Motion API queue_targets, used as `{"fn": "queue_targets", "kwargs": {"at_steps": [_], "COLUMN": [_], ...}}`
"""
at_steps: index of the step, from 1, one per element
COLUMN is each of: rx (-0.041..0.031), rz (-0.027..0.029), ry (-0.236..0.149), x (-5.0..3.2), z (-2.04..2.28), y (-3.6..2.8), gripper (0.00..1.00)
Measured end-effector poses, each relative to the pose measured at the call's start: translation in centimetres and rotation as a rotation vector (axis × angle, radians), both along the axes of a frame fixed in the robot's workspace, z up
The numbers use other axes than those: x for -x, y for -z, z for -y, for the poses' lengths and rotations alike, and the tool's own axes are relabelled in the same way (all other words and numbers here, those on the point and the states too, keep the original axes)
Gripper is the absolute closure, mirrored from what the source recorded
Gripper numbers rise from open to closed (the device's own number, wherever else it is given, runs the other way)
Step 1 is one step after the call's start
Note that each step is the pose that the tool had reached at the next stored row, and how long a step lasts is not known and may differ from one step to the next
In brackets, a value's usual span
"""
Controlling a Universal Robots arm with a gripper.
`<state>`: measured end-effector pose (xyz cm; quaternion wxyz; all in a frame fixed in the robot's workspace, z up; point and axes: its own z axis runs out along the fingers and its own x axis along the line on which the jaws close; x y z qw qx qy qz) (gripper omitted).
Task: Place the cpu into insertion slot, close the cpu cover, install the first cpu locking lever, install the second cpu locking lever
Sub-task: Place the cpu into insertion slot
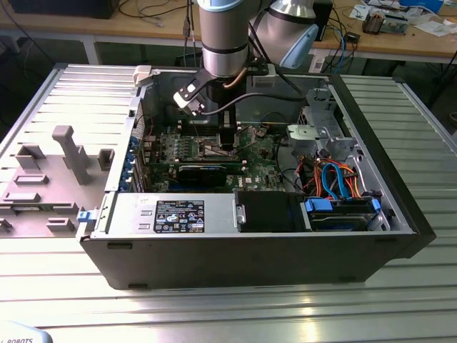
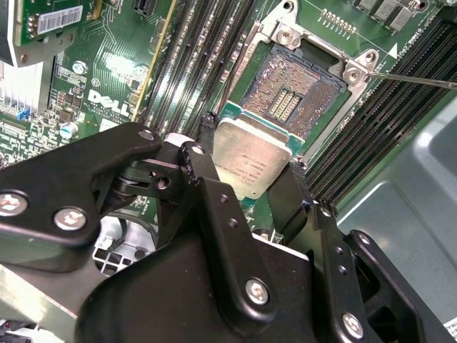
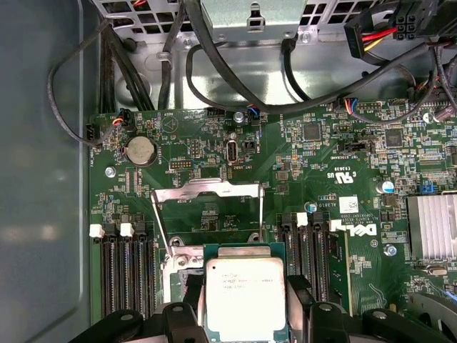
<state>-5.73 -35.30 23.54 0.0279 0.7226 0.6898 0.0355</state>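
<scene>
Presently | black tool [image 1: 227,139], upper centre of exterior view, gripped small silver-grey square cpu [image 2: 251,158] by two edges | cpu hung beside dark-centred metal-rimmed insertion slot [image 2: 293,96], not seated | needed: corners squared, level descent

Open computer case [image 1: 250,259] on ribbed table [image 1: 214,314]

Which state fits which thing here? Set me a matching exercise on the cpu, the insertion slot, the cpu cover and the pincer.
Things:
1. cpu
2. insertion slot
3. cpu cover
4. pincer

States:
a. swung open
b. shut on the cpu
c. empty, contacts bare
d. gripped at two edges, not yet seated

Pairs: 1-d; 2-c; 3-a; 4-b
</scene>
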Motion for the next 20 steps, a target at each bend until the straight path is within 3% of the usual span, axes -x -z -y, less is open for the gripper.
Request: {"fn": "queue_targets", "kwargs": {"at_steps": [4,14,18,20], "rx": [0.0000,-0.0001,0.0001,0.0059], "rz": [0.0000,0.0002,0.0000,0.0000], "ry": [0.000,0.000,-0.002,-0.015], "x": [0.20,0.39,0.46,0.47], "z": [-0.03,-0.08,-0.48,-0.73], "y": [0.33,0.37,0.38,0.40], "gripper": [0.46,0.46,0.46,0.46]}}
